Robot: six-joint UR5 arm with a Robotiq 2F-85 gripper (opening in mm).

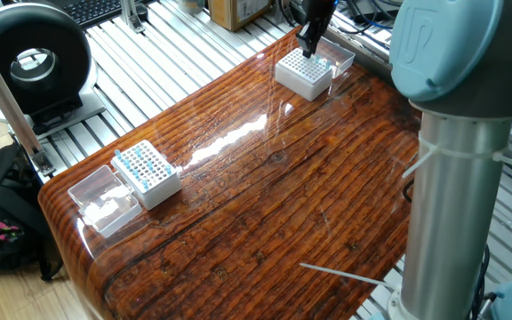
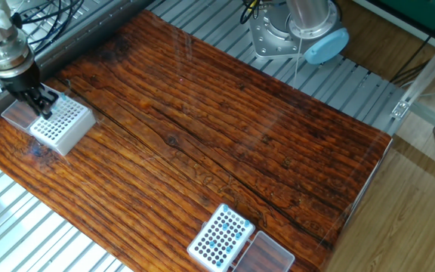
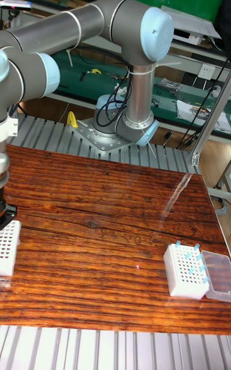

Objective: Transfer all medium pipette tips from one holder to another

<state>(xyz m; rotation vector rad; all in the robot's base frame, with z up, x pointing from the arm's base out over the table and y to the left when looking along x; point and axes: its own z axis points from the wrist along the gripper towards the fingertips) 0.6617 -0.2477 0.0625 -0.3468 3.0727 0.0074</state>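
A white holder (image 1: 305, 76) stands at the table's far end, with a few light blue medium pipette tips (image 1: 324, 64) on its right side. My gripper (image 1: 308, 44) points down onto the top of this holder (image 2: 61, 123), fingertips right at the grid. The dark fingers (image 2: 42, 104) stand close together, and any tip between them is too small to make out. A second white holder (image 1: 149, 172) near the other end carries several blue-topped tips (image 2: 221, 230). In the tall view my gripper (image 3: 5, 214) is cut off at the left edge above the holder (image 3: 6, 239).
A clear lid (image 1: 105, 200) lies beside the near holder and another clear lid (image 2: 17, 115) beside the far one. Behind the table rises the arm's base column (image 1: 456, 187). A black round device (image 1: 32, 62) and a bag (image 1: 3, 222) sit off the left side.
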